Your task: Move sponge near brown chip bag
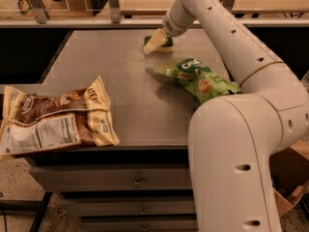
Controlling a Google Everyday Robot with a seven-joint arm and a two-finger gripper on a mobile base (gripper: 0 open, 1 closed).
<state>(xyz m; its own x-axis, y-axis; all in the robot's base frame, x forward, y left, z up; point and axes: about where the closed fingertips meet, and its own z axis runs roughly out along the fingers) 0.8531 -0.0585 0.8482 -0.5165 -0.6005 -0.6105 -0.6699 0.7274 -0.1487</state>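
Camera view, single frame. Pincer (pixel 156 41) is down at the far edge of the grey worktop (pixel 106 66), right of centre, with its pale tip against the left side of the sponge (pixel 167 42). The pincer is not grasping the sponge, but I cannot tell whether it is clenched or released (its tip covers the block's near-left corner, and the contact side is hidden). Sponge: dark green top visible, with a strip of pale yellow foam below it. It rests on the worktop.

Brown chip bag (pixel 53 122) lies flat at the near left corner of the worktop, its left end overhanging the edge and its white nutrition label facing up. It is well apart from the sponge, diagonally across the surface.

Green chip bag (pixel 199 76) lies on the right side, nearer the camera than the sponge, close to it but not touching. Its right end is hidden behind the white arm (pixel 231 47), which reaches from the lower right foreground up and over to the far edge.

Drawers (pixel 111 178) with small knobs sit under the worktop front.
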